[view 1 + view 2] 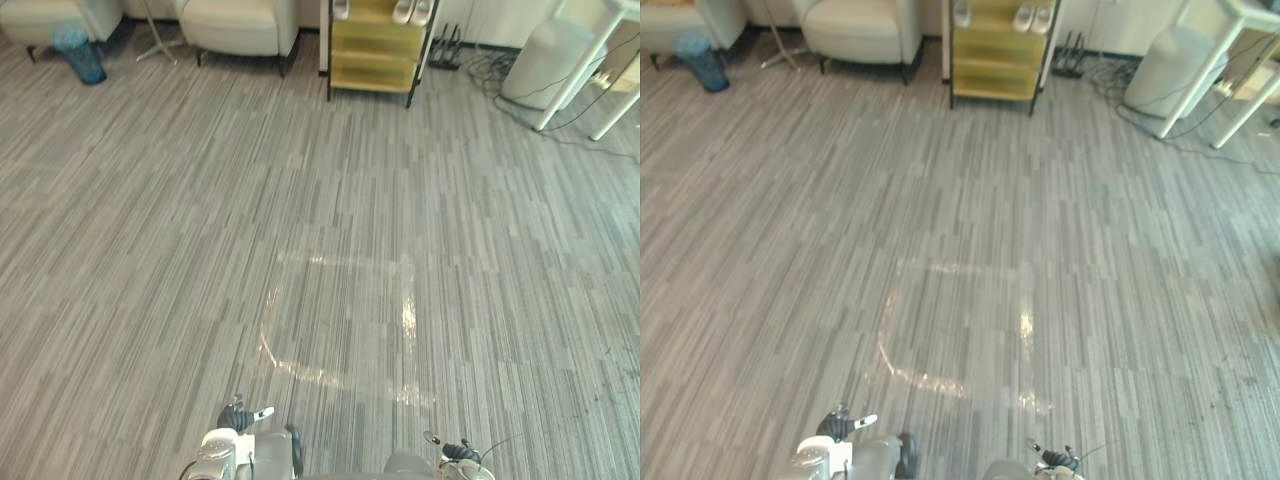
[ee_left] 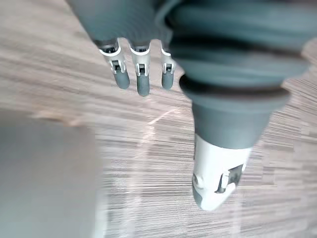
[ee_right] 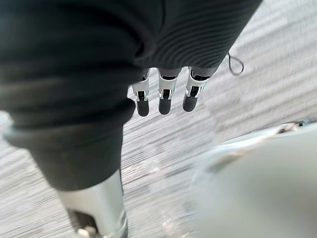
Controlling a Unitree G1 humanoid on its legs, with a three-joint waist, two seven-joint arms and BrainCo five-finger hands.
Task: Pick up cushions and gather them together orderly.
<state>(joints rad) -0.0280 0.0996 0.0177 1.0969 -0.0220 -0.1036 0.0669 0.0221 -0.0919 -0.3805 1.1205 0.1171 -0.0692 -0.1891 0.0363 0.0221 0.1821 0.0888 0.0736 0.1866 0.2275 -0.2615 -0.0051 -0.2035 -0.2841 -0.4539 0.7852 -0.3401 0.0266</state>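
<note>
Hanging over carpet, left hand and right hand, fingers straight, holding nothing; worth turning toward the armchair (likely cushion spot) before reaching.

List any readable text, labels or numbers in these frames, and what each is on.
None readable. No words, numbers or signs can be made out on the striped floor, the yellow shelf unit, the armchair or the blue bin.
</note>
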